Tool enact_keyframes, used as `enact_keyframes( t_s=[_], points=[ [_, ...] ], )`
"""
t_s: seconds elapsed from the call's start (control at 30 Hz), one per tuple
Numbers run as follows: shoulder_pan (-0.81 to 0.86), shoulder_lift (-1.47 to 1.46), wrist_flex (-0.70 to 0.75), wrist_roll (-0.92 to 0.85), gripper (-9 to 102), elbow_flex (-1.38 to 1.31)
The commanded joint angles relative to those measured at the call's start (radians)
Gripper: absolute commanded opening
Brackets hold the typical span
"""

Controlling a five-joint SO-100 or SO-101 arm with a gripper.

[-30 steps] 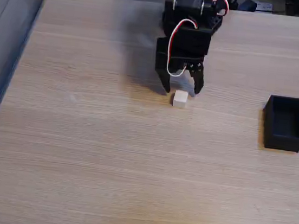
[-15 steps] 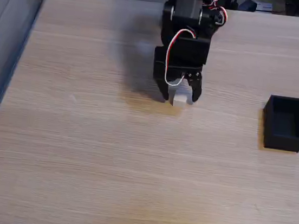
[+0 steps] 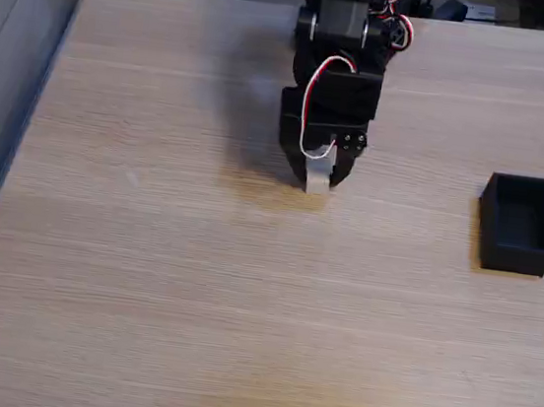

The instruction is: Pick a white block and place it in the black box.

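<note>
Narrowed since before, black fingers now pinch the matte white block on woodgrain

Soft, even light fell on the desk; the arm's faint shadow spread toward nine o'clock, picture slightly soft.

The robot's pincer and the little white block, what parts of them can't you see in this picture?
- Small matte white cube, fixed view: the black two-finger pincer closed around it covers its sides; a narrow front strip shows.
- Underside of the cube: hidden, as it rests on the light wooden table.
- Arm base: cut off by the top edge.
- Small matte black open box: its dark inside is too dim to make out.
</note>
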Motion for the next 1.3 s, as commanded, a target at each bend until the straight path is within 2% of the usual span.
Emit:
enact_keyframes(
  t_s=[0.0,0.13,0.3,0.6,0.9,1.27],
  points=[
    [-0.009,-0.002,-0.011,-0.015,5,-0.023],
    [-0.009,0.015,-0.014,-0.043,0,-0.006],
    [-0.021,0.14,-0.021,-0.104,0,0.054],
    [-0.175,0.472,0.034,-0.141,0,0.173],
    [-0.371,0.572,0.176,-0.048,0,0.178],
    [-0.709,0.365,0.202,0.158,0,-0.104]
  ],
)
